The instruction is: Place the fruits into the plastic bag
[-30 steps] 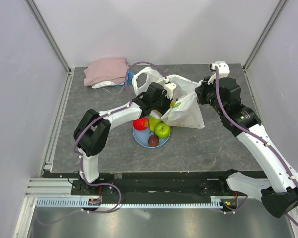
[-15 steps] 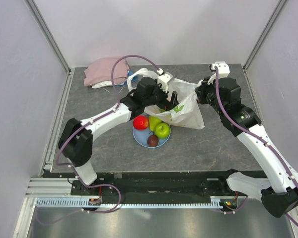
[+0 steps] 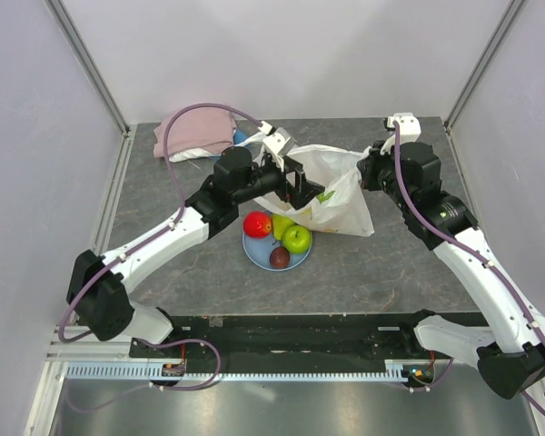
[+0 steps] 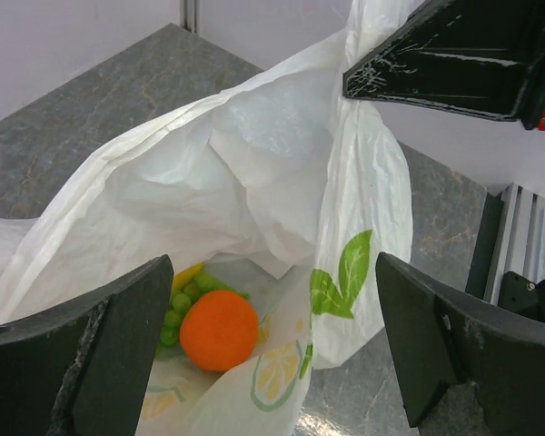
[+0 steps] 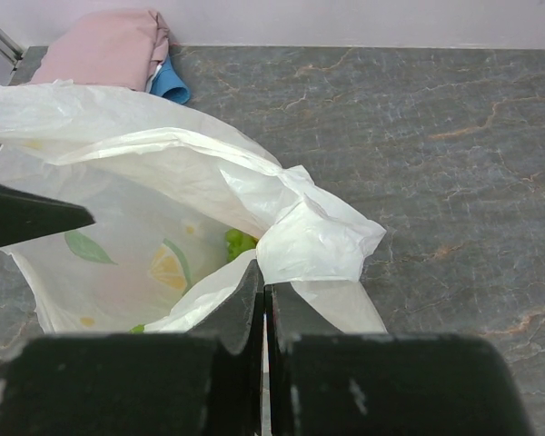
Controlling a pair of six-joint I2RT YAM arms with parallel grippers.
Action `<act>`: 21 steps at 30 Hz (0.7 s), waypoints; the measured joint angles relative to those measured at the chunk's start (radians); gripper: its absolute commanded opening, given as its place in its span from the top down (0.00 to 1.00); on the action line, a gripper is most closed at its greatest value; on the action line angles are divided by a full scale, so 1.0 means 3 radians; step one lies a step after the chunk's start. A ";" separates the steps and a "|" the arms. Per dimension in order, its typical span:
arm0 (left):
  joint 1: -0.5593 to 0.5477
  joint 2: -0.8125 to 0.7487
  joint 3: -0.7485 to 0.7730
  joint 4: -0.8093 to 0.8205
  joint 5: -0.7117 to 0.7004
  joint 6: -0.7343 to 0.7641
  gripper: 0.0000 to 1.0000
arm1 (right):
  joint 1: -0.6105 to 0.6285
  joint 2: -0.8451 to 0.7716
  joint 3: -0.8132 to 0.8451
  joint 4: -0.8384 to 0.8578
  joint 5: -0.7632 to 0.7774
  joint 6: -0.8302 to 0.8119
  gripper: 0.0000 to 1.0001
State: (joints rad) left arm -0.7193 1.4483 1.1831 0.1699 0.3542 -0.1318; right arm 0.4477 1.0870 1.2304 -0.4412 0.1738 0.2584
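Observation:
The white plastic bag (image 3: 336, 195) lies open on the table. My right gripper (image 5: 264, 292) is shut on its edge and holds it up. My left gripper (image 3: 295, 182) is open and empty just above the bag's mouth. In the left wrist view the bag (image 4: 263, 163) holds an orange (image 4: 219, 330), green grapes (image 4: 177, 304) and a bit of yellow mango (image 4: 187, 273). On the light-blue plate (image 3: 254, 249) sit a red apple (image 3: 257, 223), a yellow-green pear (image 3: 281, 224), a green apple (image 3: 298, 238) and a small dark fruit (image 3: 280, 257).
A folded pink cloth (image 3: 195, 132) lies at the back left with a blue item (image 3: 241, 137) beside it. Metal frame posts stand at the table's corners. A black rail runs along the near edge.
My left arm has drawn back to the left and up, away from the bag's mouth. The right arm and the plate's fruits have not moved.

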 measured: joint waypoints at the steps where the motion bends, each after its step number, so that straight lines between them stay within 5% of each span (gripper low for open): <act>1: -0.0001 -0.0066 -0.0048 0.0015 -0.0017 -0.0013 0.01 | 0.0000 0.0000 0.0000 0.0000 0.0000 0.0000 1.00; 12: 0.0000 -0.1575 -0.1200 -0.0097 -0.0347 -0.0074 0.01 | -0.0008 0.0000 0.0000 -0.0001 0.0014 0.0000 1.00; 21: -0.0001 -0.2564 -0.1965 -0.0960 -0.0910 -0.0403 0.01 | -0.0019 0.0009 -0.0032 -0.0004 0.0014 0.0001 1.00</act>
State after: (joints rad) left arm -0.7197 0.6792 0.5938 -0.1181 0.0811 -0.2527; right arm 0.4419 1.0897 1.2209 -0.4423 0.1780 0.2588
